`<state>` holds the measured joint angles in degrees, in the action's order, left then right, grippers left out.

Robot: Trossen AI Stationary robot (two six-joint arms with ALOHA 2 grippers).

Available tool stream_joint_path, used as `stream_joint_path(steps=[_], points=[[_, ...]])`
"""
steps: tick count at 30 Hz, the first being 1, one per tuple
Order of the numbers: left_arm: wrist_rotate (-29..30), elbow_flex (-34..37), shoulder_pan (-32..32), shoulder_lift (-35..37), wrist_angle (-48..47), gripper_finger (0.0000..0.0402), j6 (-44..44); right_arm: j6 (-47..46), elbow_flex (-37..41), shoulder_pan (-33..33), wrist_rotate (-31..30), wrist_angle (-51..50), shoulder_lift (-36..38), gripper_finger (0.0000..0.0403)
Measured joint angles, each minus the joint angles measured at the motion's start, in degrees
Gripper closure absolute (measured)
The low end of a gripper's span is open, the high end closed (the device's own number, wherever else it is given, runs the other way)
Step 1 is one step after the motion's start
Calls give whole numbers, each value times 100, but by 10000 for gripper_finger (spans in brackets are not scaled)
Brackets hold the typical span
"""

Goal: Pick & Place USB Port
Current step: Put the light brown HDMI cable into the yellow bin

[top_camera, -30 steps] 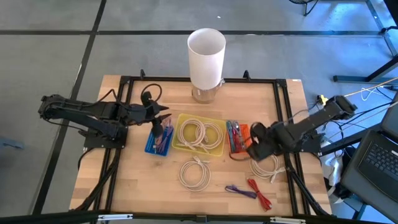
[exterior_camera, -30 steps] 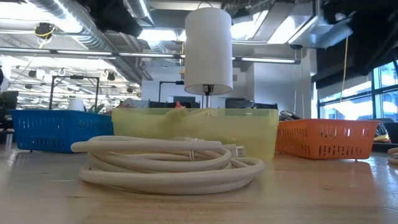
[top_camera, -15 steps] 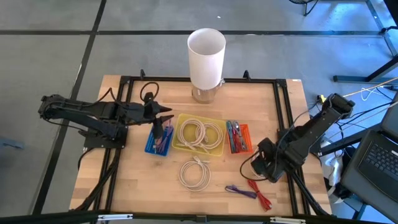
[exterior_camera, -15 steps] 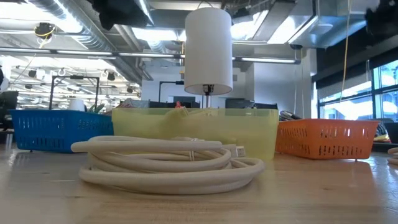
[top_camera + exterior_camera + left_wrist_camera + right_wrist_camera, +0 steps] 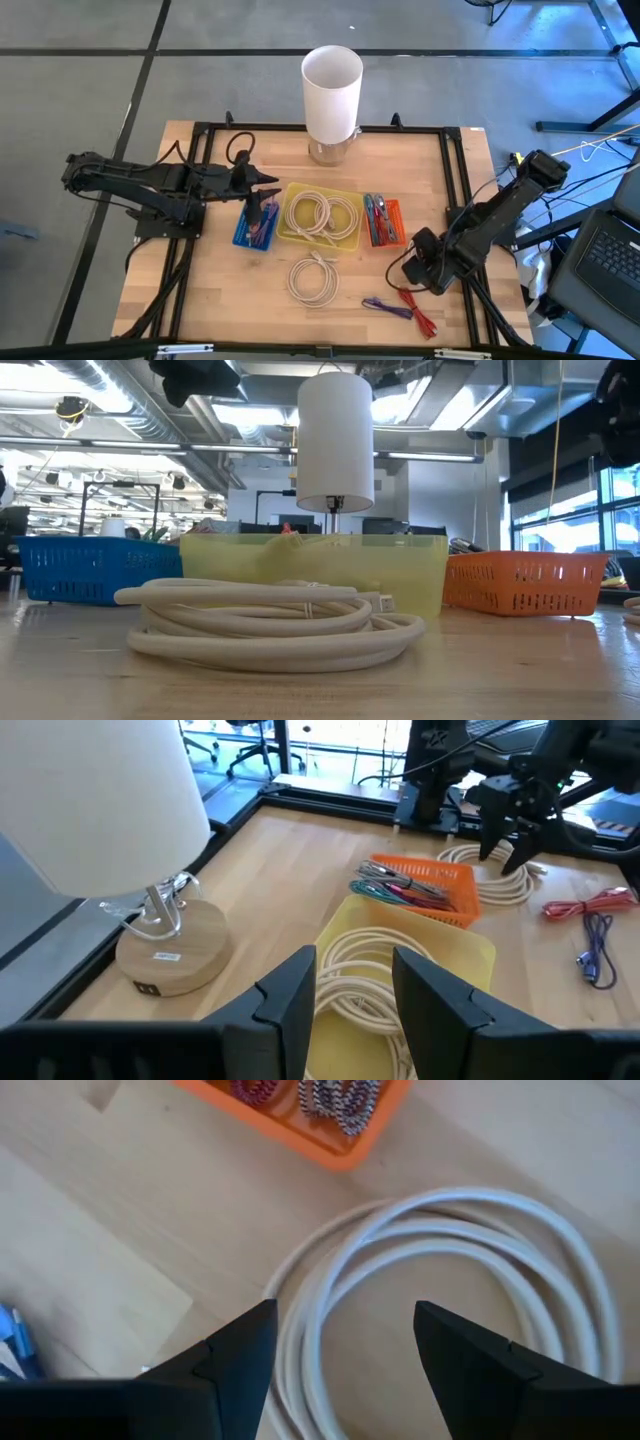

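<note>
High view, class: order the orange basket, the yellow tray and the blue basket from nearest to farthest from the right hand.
Measured from the right hand, at the table's right front:
1. Orange basket, just behind it, toward the middle.
2. Yellow tray, at the table's centre, holding white cable.
3. Blue basket, farthest, on the left, under the left hand.

The high view looks straight down on the whole table (image 5: 220, 290), with the white lamp (image 5: 332, 88) at its far edge. The low view sits at tabletop height, very near a white cable coil (image 5: 270, 620), facing that lamp (image 5: 336, 440) and the room behind it. The left wrist view looks slantwise across the yellow tray (image 5: 400, 945), the lamp (image 5: 95, 800) near beside it. The right wrist view looks steeply down, close over another white coil (image 5: 450, 1310) by the orange basket (image 5: 330, 1130). All but this last share the lamp.
</note>
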<state>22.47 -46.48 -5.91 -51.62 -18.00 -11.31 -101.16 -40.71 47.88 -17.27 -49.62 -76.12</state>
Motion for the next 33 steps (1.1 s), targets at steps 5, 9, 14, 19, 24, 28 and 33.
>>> stream_joint_path(steps=[5,9,14,19,24,28,33], points=[[7,0,0,0,4,274,0,0,421,0,-156,898,-70,169],[7,0,0,0,5,274,0,0,687,0,-156,1253,-138,194],[9,0,0,-1,23,274,1,-63,863,-2,-199,1322,-142,246],[9,0,0,0,22,274,0,-66,960,-2,-362,1415,-142,306],[9,0,0,-2,16,274,2,-90,962,-2,-471,1462,-140,384],[3,0,0,-2,-11,274,2,-105,886,-2,-449,1387,-142,387],[-2,0,0,0,-22,274,2,-62,450,-2,-244,921,-142,393]])
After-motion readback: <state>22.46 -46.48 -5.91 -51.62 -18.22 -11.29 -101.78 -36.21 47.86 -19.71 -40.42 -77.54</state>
